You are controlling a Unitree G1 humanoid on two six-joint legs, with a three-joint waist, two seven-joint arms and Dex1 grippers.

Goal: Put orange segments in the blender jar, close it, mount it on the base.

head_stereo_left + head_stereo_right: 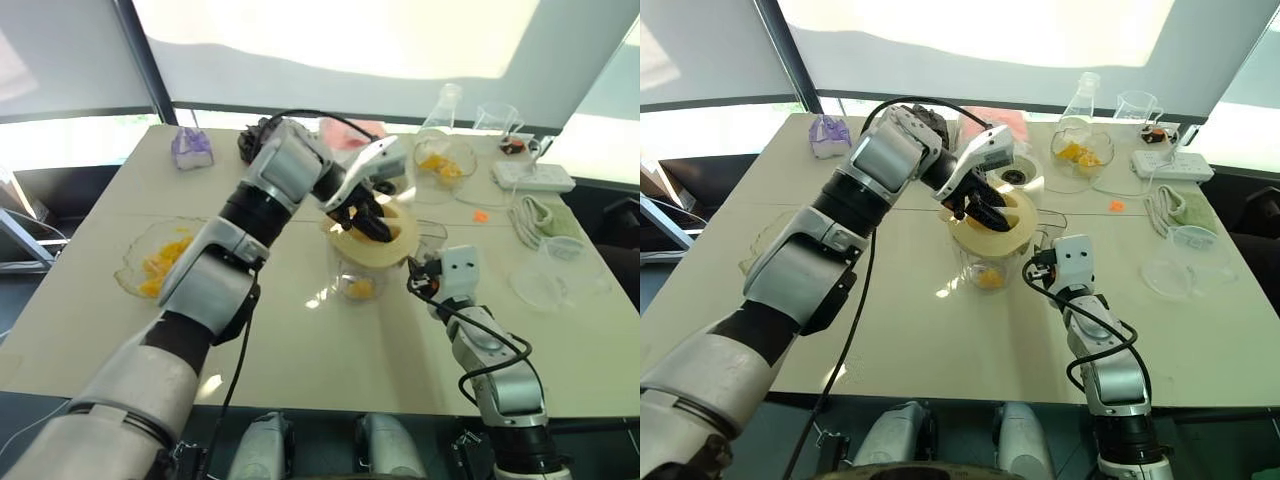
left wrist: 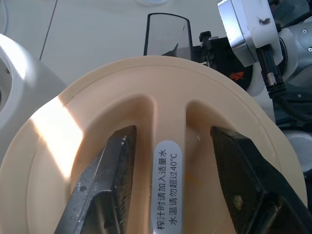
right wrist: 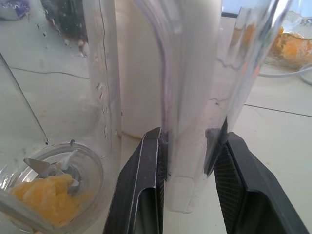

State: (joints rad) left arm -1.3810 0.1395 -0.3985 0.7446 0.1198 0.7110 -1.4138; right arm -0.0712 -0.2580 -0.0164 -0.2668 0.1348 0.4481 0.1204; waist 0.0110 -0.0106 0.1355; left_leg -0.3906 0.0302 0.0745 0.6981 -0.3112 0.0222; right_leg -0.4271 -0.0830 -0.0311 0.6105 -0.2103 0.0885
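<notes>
The clear blender jar (image 1: pixel 352 272) stands upright mid-table with orange segments (image 3: pixel 46 195) around the blades at its bottom. A cream-yellow round lid (image 2: pixel 73 146) sits on its rim. My left gripper (image 2: pixel 170 131) points down onto the lid, open, one finger on each side of the lid's raised grip bar with a gap on both sides. My right gripper (image 3: pixel 189 136) is shut on the jar's clear side handle (image 3: pixel 190 97). More orange segments lie in a glass bowl (image 1: pixel 160 262) at the left. The cream-white base (image 1: pixel 1015 175) stands just behind the jar.
A second glass bowl (image 1: pixel 440 165) with fruit, a flask (image 1: pixel 447 105) and a beaker (image 1: pixel 497 118) stand at the far right. A white power strip (image 1: pixel 533 177), a folded cloth (image 1: pixel 540 220) and an empty clear bowl (image 1: pixel 560 275) lie on the right. A purple item (image 1: pixel 190 148) sits far left.
</notes>
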